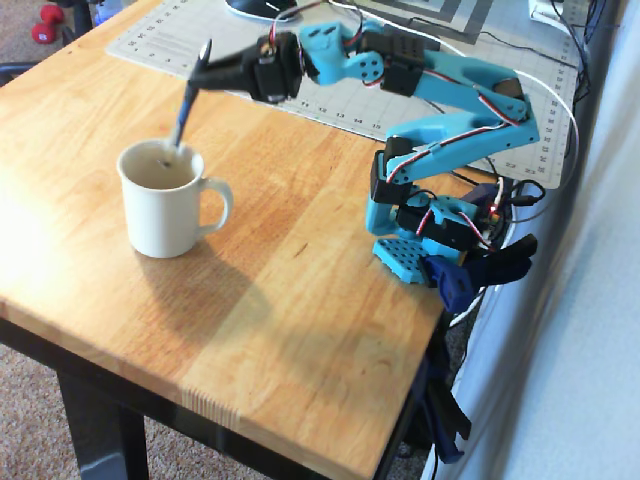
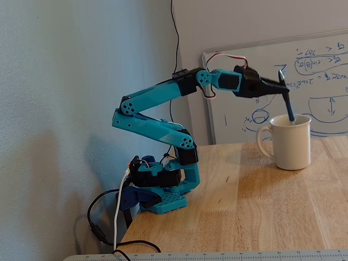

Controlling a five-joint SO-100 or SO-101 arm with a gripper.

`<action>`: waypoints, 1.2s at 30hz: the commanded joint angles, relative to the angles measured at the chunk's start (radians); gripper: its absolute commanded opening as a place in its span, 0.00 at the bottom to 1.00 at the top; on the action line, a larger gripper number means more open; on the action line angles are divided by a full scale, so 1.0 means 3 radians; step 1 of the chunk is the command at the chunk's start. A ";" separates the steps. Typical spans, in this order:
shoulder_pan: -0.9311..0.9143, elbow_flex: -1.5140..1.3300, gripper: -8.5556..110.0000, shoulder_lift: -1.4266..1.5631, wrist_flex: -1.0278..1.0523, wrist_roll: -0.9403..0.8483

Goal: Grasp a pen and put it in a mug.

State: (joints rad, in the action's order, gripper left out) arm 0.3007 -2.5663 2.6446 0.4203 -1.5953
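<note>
The cream-white mug (image 1: 160,205) stands upright on the wooden table (image 1: 300,300), its handle to the right in the overhead view. It also shows in the fixed view (image 2: 291,142). My gripper (image 1: 202,80) is above the mug's far rim and shut on the upper part of the dark pen (image 1: 184,115). The pen hangs tilted, with its lower end down inside the mug's opening. In the fixed view the gripper (image 2: 283,89) holds the pen (image 2: 290,110) just above the rim; the part of the pen inside the mug is hidden.
A grey cutting mat (image 1: 170,40) lies at the table's back. The arm's base (image 1: 425,235) is clamped at the right edge, with cables (image 1: 560,90) behind it. A whiteboard (image 2: 321,70) leans on the wall behind the mug. Red dumbbells (image 1: 45,22) lie on the floor.
</note>
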 commanded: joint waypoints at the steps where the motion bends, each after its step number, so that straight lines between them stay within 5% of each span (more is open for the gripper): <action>1: 0.0041 -0.0112 0.09 0.0097 0.0015 -0.0276; 13: 0.0153 -0.0419 0.10 0.0118 0.0010 -0.0271; 23: 0.0123 -0.0414 0.32 0.0133 0.0010 -0.0189; 36: -0.0189 -0.0614 0.39 0.0731 0.0010 0.2408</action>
State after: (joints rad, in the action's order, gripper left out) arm 0.2608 -2.7550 2.8164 0.4310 -1.0661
